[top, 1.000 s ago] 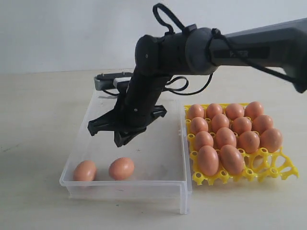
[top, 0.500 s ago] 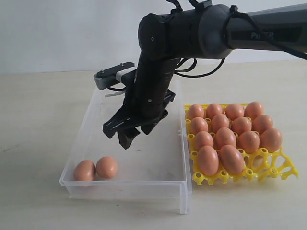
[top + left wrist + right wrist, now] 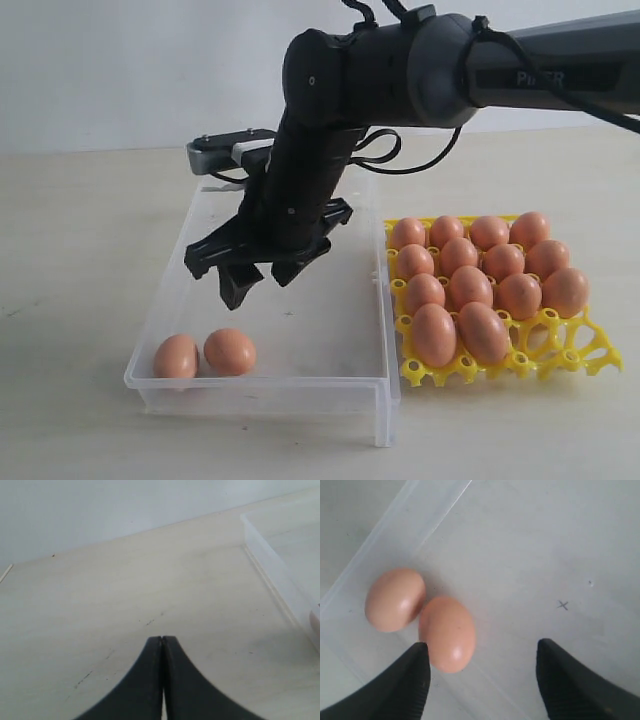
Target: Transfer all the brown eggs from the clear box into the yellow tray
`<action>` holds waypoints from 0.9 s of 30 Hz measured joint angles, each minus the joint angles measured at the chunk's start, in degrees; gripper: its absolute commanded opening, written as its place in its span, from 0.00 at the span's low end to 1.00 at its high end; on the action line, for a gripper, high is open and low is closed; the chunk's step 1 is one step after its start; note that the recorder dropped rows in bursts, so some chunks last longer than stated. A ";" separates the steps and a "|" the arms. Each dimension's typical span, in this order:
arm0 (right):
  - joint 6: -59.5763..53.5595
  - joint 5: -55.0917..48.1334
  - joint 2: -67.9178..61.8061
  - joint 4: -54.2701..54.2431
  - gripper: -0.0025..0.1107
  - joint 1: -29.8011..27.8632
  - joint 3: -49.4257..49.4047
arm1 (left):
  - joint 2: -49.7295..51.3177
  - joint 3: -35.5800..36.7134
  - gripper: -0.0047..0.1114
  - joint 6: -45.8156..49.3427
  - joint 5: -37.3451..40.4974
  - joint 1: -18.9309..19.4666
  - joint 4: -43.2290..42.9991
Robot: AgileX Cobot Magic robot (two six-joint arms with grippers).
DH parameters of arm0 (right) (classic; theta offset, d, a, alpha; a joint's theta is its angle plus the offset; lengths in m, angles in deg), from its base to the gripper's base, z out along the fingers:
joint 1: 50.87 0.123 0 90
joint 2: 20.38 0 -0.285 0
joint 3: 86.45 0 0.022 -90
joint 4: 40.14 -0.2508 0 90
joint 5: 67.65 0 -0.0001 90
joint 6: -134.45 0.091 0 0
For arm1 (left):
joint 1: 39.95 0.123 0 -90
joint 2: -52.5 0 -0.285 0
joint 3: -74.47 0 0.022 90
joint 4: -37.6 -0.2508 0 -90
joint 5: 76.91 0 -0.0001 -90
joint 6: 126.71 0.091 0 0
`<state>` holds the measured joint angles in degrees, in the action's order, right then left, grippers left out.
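Two brown eggs (image 3: 177, 356) (image 3: 230, 351) lie touching in the front left corner of the clear box (image 3: 260, 385). My right gripper (image 3: 255, 285) hangs open a little above the box floor, up and to the right of them, holding nothing. In the right wrist view the nearer egg (image 3: 447, 632) sits just inside one fingertip (image 3: 415, 680), the other egg (image 3: 395, 599) beyond it against the box wall (image 3: 395, 525). The yellow tray (image 3: 590, 355) to the right of the box holds several brown eggs (image 3: 470, 287). My left gripper (image 3: 162, 639) is shut over bare table.
The right arm's dark elbow and cables (image 3: 370, 80) arch over the back of the box. A corner of the clear box (image 3: 275, 575) shows in the left wrist view. The tray's front right cups are bare lattice. Pale tabletop surrounds both containers.
The right-hand egg in the box has rolled left until it touches the other. My right gripper swung right, then came back left above them, its jaws now wider apart.
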<state>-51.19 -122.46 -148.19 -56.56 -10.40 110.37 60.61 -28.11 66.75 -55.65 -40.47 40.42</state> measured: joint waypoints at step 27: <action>-4.01 1.93 -6.14 3.05 0.55 3.02 0.00 | 0.00 0.00 0.04 0.00 0.00 0.00 0.00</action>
<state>-55.19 -120.53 -154.33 -53.51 -7.37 110.37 60.61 -28.11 66.75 -55.65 -40.47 40.42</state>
